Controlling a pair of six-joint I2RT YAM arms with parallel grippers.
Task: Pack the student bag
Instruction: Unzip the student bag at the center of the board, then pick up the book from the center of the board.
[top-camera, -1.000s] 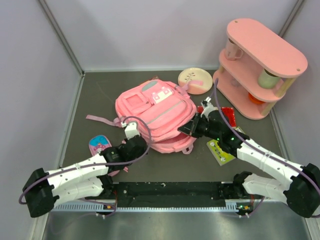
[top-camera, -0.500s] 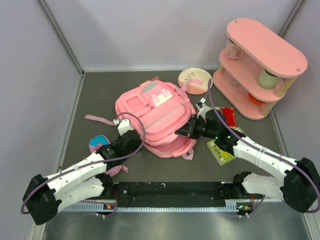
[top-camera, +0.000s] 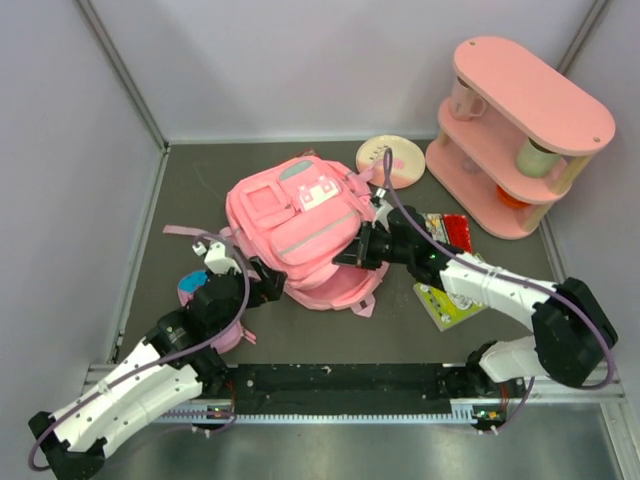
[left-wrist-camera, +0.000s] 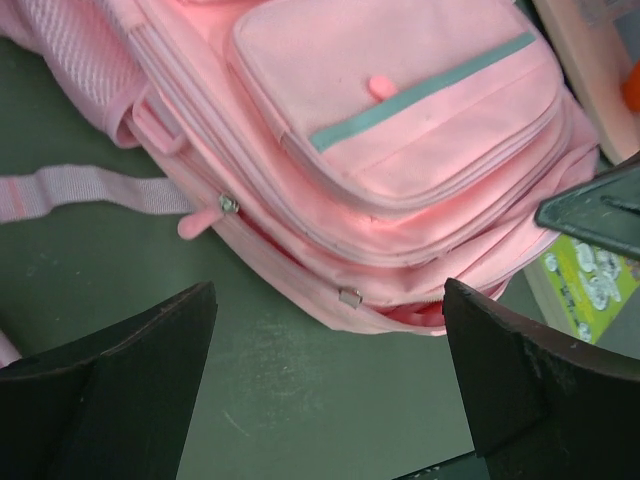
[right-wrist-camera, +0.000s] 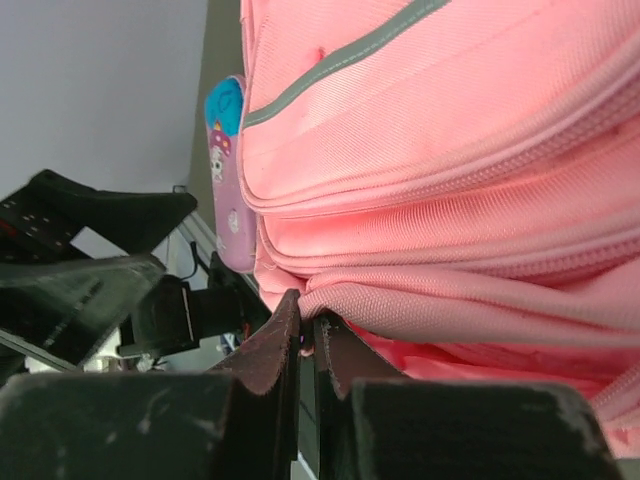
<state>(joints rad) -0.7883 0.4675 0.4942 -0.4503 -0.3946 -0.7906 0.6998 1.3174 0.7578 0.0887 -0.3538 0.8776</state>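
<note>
Grey desk (top-camera: 400, 330), walled bay: student bag (top-camera: 300, 215) lies flat at centre, pockets up. Left tool (top-camera: 243, 268), shut a second ago, now stands jaws wide apart just off the bag's near-left corner. It has let go, while right tool (top-camera: 352, 252) stays pinched on the near-right edge, probably holding the opening. Bag contents unseen; pink shelf (top-camera: 520, 100) right of the bag carries cups (top-camera: 466, 98).

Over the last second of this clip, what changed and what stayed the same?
The left tool opened wide and drew back toward the near-left, off the student bag's edge. The right tool, still shut on the bag's fabric, shifted left, dragging the bag slightly that way. The pink shelf, plate and small pouch stayed put.
</note>
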